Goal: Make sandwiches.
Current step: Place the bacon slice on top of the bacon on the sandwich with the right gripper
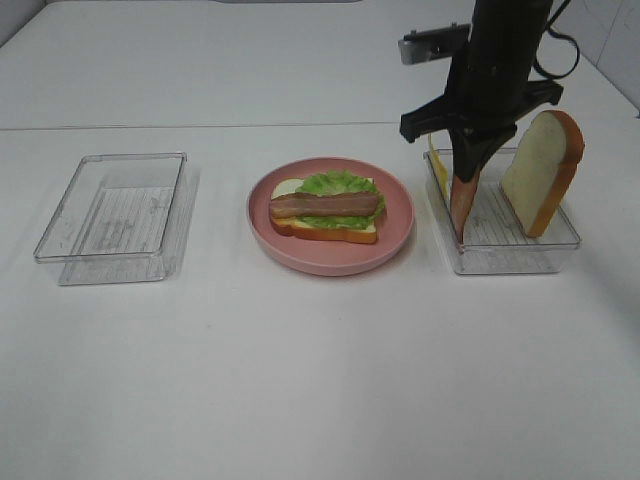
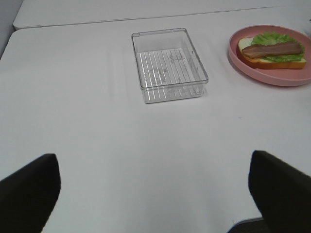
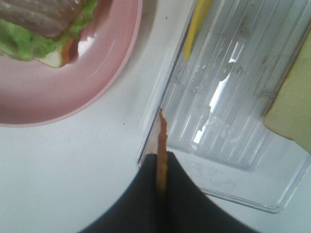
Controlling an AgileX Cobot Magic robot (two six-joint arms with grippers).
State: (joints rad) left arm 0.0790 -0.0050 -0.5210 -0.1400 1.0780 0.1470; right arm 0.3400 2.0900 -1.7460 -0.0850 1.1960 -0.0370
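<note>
One ham slice (image 1: 462, 210) pinched by right end effector (image 1: 468, 172)

a: what sort of place is this?
b: a robot lab bench, i'd say, staged rather than lived in. everything sits on a plain white surface (image 1: 300, 400), with a second surface (image 1: 200, 60) butted against it behind.
a: what shows that?
b: a black robot arm (image 1: 500, 60) hangs over it. the food is a toy sandwich (image 1: 325, 212) on a pink plate (image 1: 330, 262), and clear plastic trays (image 1: 110, 268) flank it in a neat row.
</note>
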